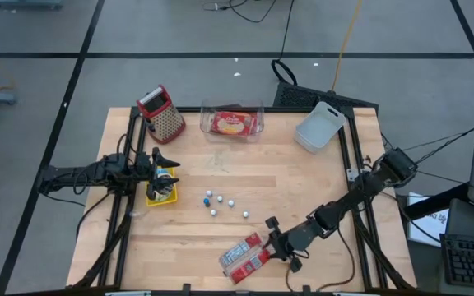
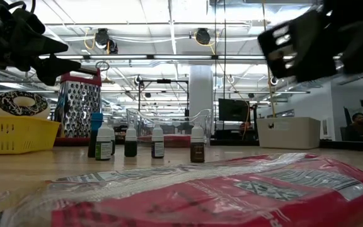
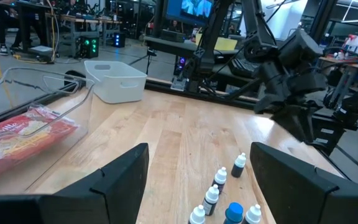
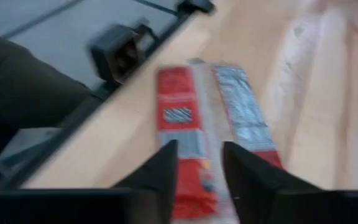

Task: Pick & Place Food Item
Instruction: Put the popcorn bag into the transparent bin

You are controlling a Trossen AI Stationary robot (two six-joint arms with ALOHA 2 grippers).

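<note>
Right now my right gripper (image 1: 276, 238) hangs low over the table's (image 1: 303, 189) near edge, a little right of its middle, and the food item, a flat red and silver packet (image 1: 245, 256), lies just ahead of my fingertips, at the very edge of the wood. In the right wrist view the packet (image 4: 213, 134) stretches straight away from me, its near end passing between my two dark fingers (image 4: 160, 171); its long axis therefore runs nearly in line with my reach, and my jaws span only part of its width. They stand partly apart, a narrow gap rather than a wide one, and I judge that I hold nothing: the packet lies flat on the wood. I cannot tell whether a fingertip touches the wrapper. My left gripper (image 1: 169, 161) waits well away at the table's left edge, spread wide and empty above the yellow basket (image 1: 161, 194), with the little bottles (image 1: 219, 201) between it and the packet, so the right arm is plainly the nearer one. To lift the packet I would close across part of its short side where I stand; if the move is a release, I would back off along its length. The clear bin (image 1: 232, 121) at the far edge already holds a red bag.
</note>
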